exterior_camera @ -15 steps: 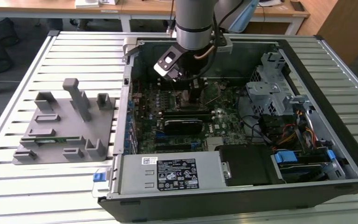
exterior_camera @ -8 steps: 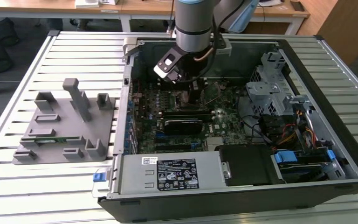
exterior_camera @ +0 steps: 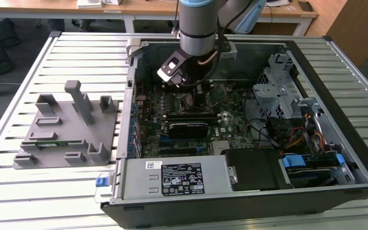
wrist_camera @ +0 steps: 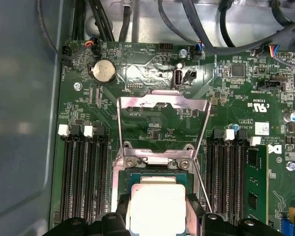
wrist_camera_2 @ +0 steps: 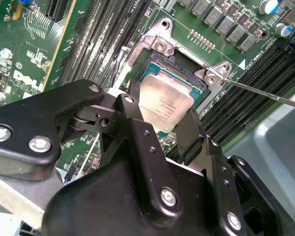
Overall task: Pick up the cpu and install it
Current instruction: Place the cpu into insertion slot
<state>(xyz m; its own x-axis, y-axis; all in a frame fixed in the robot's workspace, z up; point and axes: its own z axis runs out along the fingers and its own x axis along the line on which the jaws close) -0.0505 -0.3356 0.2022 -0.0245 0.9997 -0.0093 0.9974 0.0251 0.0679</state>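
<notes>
The cpu point(wrist_camera_2: 164, 98) is a flat square chip with a pale silvery top and a thin green rim. It sits low over the open socket point(wrist_camera_2: 187, 66) on the green motherboard. My gripper point(wrist_camera_2: 161, 110) is shut on the cpu, with one black finger point(wrist_camera_2: 132, 110) on each of two opposite edges. In the first wrist view the cpu point(wrist_camera: 155, 196) lies between the same fingers point(wrist_camera: 122, 209), just below the socket's hinge. In the exterior view my gripper point(exterior_camera: 189, 88) reaches down into the open computer case point(exterior_camera: 356, 143), over the board's middle.
The socket's metal load plate point(wrist_camera: 162, 105) stands flipped open and its thin lever point(wrist_camera_2: 265, 93) juts out sideways. Black memory slots point(wrist_camera: 81, 177) flank the socket, and one slot holds a green memory stick point(wrist_camera: 255, 182). Cables point(wrist_camera: 196, 24) hang near the case wall. A grey fixture point(exterior_camera: 65, 129) stands on the slatted table.
</notes>
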